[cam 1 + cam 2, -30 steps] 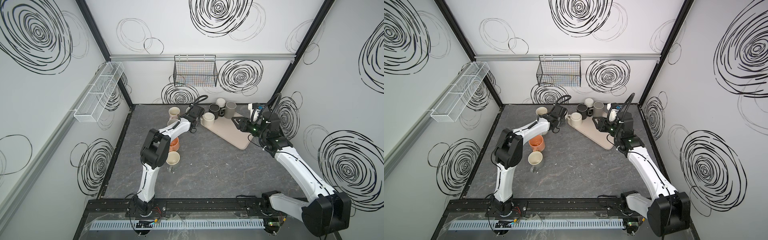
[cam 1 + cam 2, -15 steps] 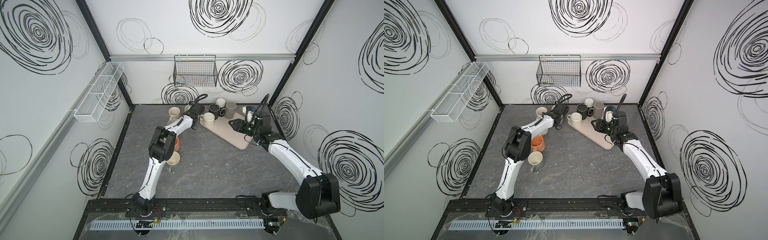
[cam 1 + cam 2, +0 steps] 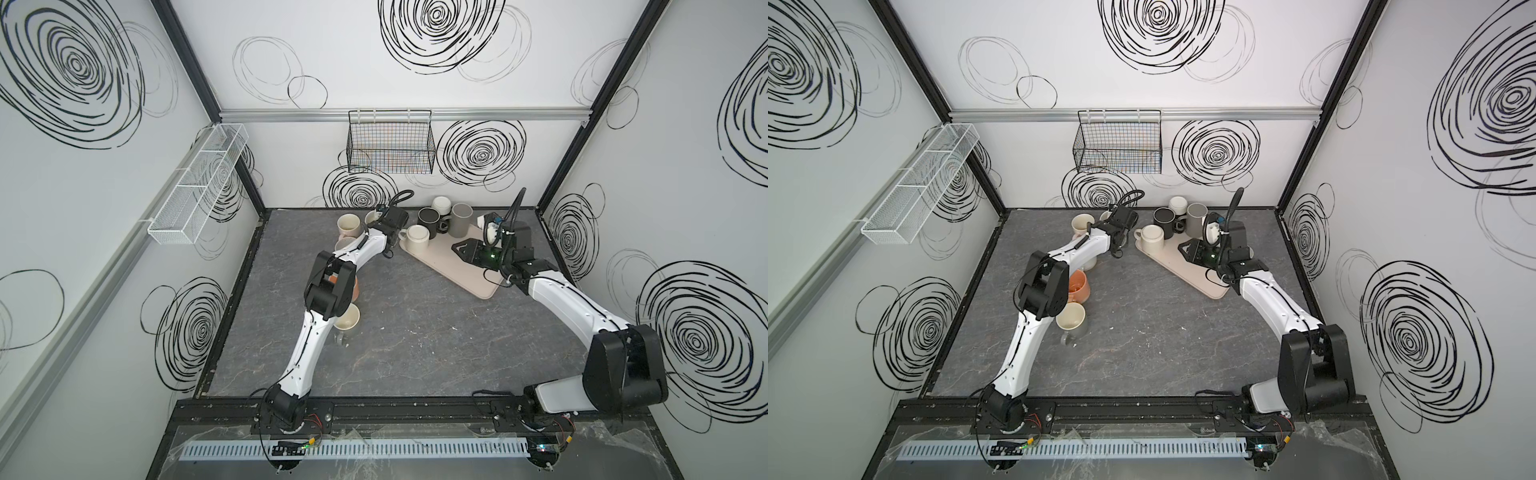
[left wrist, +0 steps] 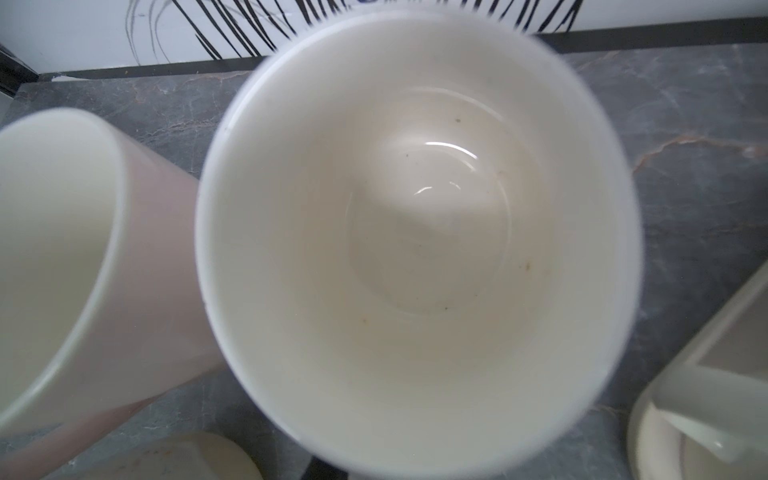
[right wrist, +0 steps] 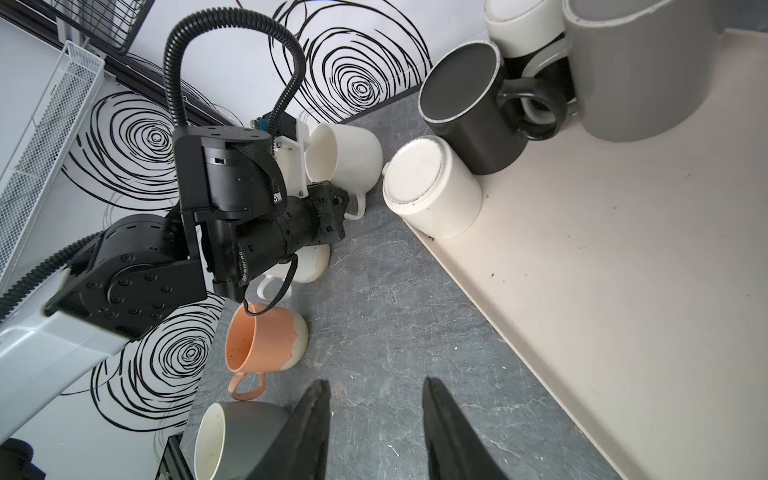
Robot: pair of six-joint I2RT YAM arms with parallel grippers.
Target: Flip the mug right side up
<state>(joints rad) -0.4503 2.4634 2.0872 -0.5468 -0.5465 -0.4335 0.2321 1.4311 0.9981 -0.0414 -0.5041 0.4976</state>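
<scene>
Left gripper [image 5: 341, 208] pinching white mug [image 5: 351, 153] by handle, arm [image 3: 365, 249] stretched far forward (elbow raised), right gripper [image 5: 374, 386] spread.

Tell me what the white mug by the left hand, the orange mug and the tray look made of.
White mug: glazed ceramic by the look; glossy inside, with bright highlights and faint brownish stains.
Orange mug: likely stoneware; speckled orange glaze ending in a wavy edge against a cream base.
Tray: probably plastic; matte beige, rounded raised rim.
</scene>
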